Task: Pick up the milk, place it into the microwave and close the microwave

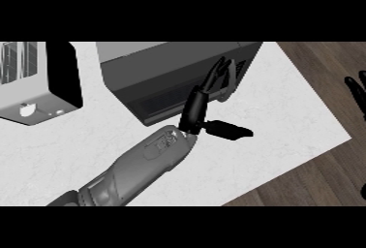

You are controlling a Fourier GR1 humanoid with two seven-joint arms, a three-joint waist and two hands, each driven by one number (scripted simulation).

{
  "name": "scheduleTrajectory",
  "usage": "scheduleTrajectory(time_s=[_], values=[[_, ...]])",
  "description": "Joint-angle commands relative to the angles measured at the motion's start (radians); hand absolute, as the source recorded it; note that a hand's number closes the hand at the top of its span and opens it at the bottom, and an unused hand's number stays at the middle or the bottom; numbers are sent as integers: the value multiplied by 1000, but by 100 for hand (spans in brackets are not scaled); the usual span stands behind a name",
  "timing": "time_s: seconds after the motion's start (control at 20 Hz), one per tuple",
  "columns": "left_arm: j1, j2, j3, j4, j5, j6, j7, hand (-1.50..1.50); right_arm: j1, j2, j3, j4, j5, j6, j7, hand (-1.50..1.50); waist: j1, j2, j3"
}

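Boxy dark grey microwave [172, 60], door [160, 99] shut.

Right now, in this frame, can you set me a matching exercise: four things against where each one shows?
Things:
1 toaster
2 microwave
3 left hand
4 right hand

Places:
A at the view's right edge, resting
B top centre of the counter
C fingers straight, at the microwave's front
D the counter's left end

Pairs: 1-D, 2-B, 3-C, 4-A.
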Motion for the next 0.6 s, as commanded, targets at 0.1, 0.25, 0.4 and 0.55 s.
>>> scheduleTrajectory(time_s=[0.1, 0.25, 0.4, 0.55], values=[[-54, -1, 27, 50, 47, 18, -19, -150, -18, -19, -7, 7, -30, 11, 17, -150, -19, 5, 1], [-59, -1, 23, 57, 64, 12, -37, -150, -28, -36, -12, 14, -42, 6, 37, -150, -19, 5, 0], [-50, -1, 16, 63, 82, 16, -57, -150, -28, -41, -7, 18, -55, 26, 41, -150, -28, 11, 1], [-54, -1, 14, 71, 97, 15, -71, -150, -38, -46, -11, 11, -67, 21, 47, -150, -34, 6, 0]])
